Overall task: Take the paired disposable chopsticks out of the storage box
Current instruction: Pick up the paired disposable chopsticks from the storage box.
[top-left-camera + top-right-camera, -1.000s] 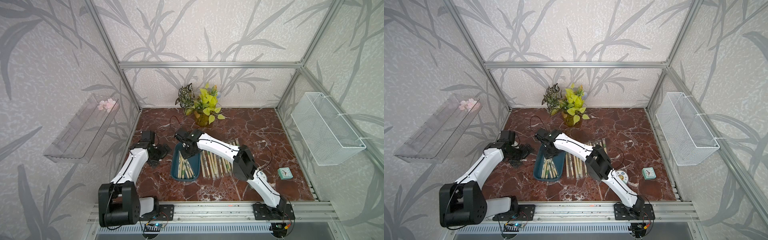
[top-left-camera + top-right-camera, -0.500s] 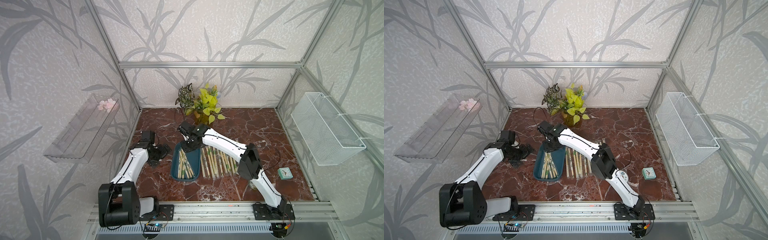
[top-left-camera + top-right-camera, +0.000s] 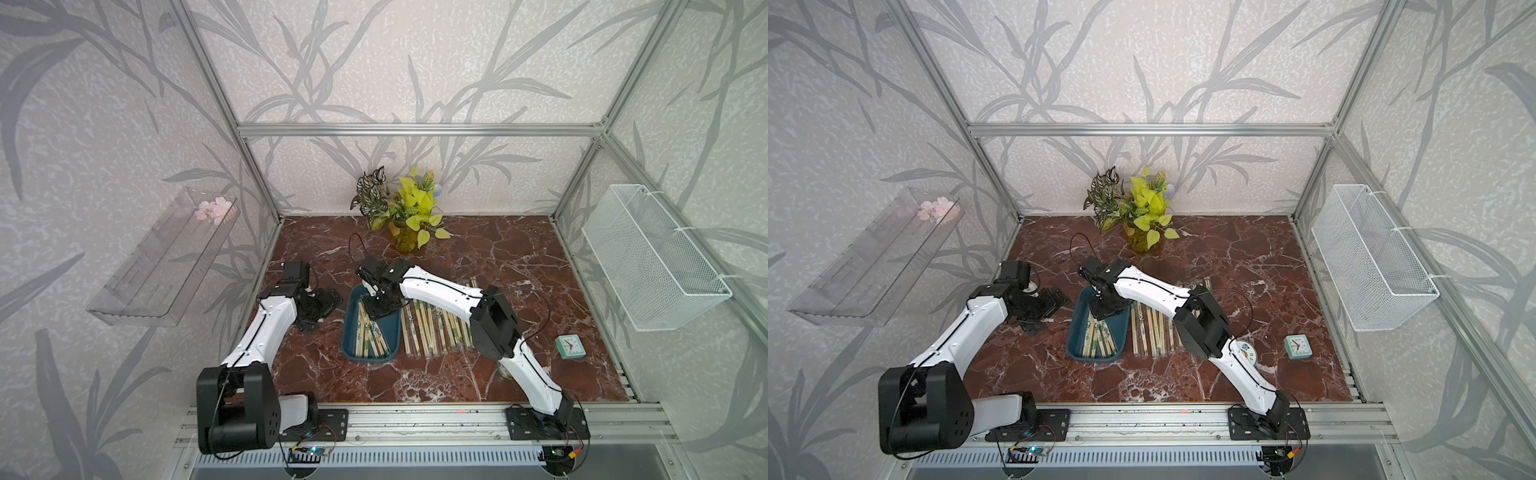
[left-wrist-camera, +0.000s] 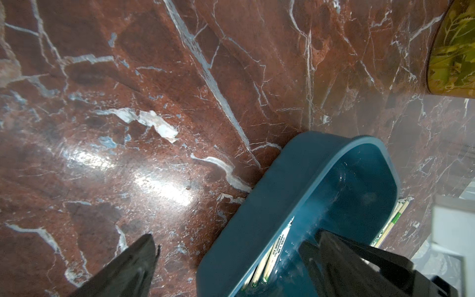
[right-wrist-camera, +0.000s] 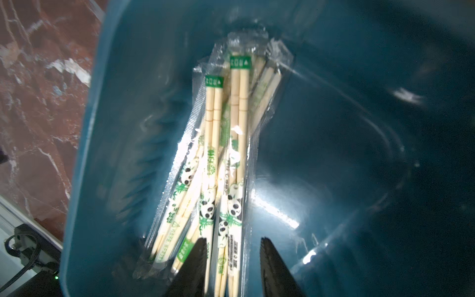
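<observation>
The storage box [image 3: 393,332] [image 3: 1076,332] is a shallow teal tray in the middle of the marble floor. Several paired disposable chopsticks [image 3: 368,337] [image 3: 1098,338] [image 5: 214,144] lie in it along its left side, in clear sleeves with green labels and panda marks. More sleeved pairs [image 3: 432,328] [image 3: 1152,332] lie in a row on the floor to its right. My right gripper [image 3: 376,309] [image 5: 232,246] hangs over the box's far end, open, its fingers either side of one sleeve. My left gripper [image 3: 328,301] [image 4: 231,244] is wide open just left of the box [image 4: 257,231], holding nothing.
A potted plant [image 3: 407,216] stands at the back, its vase [image 4: 452,51] near the box's far end. A small teal clock [image 3: 570,346] sits at the right. A white wire basket [image 3: 648,257] and a clear shelf [image 3: 166,257] hang on the side walls.
My right gripper has gone from shut to open over the far end of the box, with its wrist shifting a little. The left arm has not moved.
</observation>
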You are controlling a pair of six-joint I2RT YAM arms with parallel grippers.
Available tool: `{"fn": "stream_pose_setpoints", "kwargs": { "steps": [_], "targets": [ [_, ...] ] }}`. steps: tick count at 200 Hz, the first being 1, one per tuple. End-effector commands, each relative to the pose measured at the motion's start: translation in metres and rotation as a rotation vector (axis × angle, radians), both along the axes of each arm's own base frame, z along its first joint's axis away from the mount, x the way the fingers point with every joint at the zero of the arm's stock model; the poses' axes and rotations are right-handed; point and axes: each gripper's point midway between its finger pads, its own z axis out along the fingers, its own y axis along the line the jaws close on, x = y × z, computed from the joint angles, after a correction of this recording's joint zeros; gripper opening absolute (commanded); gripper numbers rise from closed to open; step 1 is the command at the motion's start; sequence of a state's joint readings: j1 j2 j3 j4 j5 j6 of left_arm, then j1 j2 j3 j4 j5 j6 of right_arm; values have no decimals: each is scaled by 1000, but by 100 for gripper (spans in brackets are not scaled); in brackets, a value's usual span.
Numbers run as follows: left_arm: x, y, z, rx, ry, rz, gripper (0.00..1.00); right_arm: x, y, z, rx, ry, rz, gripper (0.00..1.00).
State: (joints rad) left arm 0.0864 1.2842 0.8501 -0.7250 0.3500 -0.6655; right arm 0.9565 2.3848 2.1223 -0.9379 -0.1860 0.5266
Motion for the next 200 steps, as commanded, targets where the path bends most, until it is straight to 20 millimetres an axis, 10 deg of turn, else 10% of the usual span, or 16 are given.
{"fn": "stream_pose_setpoints", "kwargs": {
  "steps": [1,108,200],
  "targets": [
    [6,1,15,2,-46,-4,100,-4,5,-16,8,23,15,37],
    [0,2,14,7,-45,-5,100,-2,0,-42,-35,53,1,22],
    [0,1,14,4,-48,-9,100,2,0,-2,23,11,-24,9]
  ]
}}
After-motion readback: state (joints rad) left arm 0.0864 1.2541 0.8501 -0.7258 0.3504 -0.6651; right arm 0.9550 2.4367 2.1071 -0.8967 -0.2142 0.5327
